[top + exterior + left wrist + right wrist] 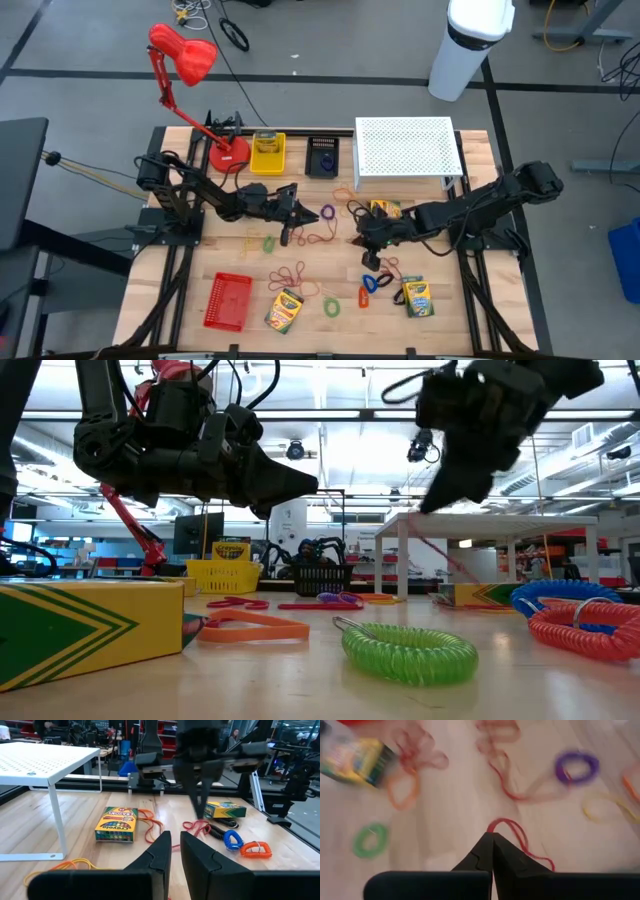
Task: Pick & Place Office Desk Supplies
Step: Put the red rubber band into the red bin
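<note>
Light wooden slatted worktop [200,265], carrying everything below. Placed relative to the white perforated riser [405,147], standing at the far edge:

- Beside it toward the left arm: small black basket [322,157], then yellow basket [267,153], then red desk lamp's base [228,156].
- Just in front: crayon box [385,209], thin orange rubber band [345,193] alongside.
- Farther forward, mid-worktop: purple coil loop [328,213], tangled red rubber bands [290,274], blue coil loop [377,282], orange coil loop [364,297].
- Near the front edge: green coil loop [331,307], two more crayon boxes [284,310] [415,296], flat red mesh tray [229,301].
</note>
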{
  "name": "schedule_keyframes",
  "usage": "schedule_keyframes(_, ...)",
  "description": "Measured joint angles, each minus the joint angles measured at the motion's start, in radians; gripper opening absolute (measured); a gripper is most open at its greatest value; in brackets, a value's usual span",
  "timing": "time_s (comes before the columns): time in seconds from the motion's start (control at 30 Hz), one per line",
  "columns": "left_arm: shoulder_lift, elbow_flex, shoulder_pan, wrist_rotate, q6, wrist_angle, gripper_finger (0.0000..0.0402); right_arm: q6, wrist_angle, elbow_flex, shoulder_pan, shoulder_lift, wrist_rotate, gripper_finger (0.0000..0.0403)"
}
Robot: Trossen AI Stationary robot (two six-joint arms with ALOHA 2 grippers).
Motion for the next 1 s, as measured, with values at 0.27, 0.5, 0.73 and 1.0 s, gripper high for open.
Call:
schedule_keyframes(0.27,0.0,0.036,-0.021,-0.005,-0.03,-0.143,0.0062,-0.083,0.186,-0.014,0.0,0.085,-0.008,0.0003)
schedule_keyframes(0.5,0.002,0.082,-0.065,-0.002,-0.029,-0.242,0.016,-0.133,0.247,-0.013,0.0,0.084,0.028,0.0004)
schedule_keyframes(0.73,0.008,0.115,-0.11,-0.07,0.047,-0.239,0.0258,-0.171,0.28,-0.013,0.0,0.084,0.03,0.0005)
schedule_keyframes(1.0,0.118,0.234,-0.154,-0.064,0.133,-0.275,0.0272,-0.212,0.332,-0.013,0.0,0.083,0.039,0.0005)
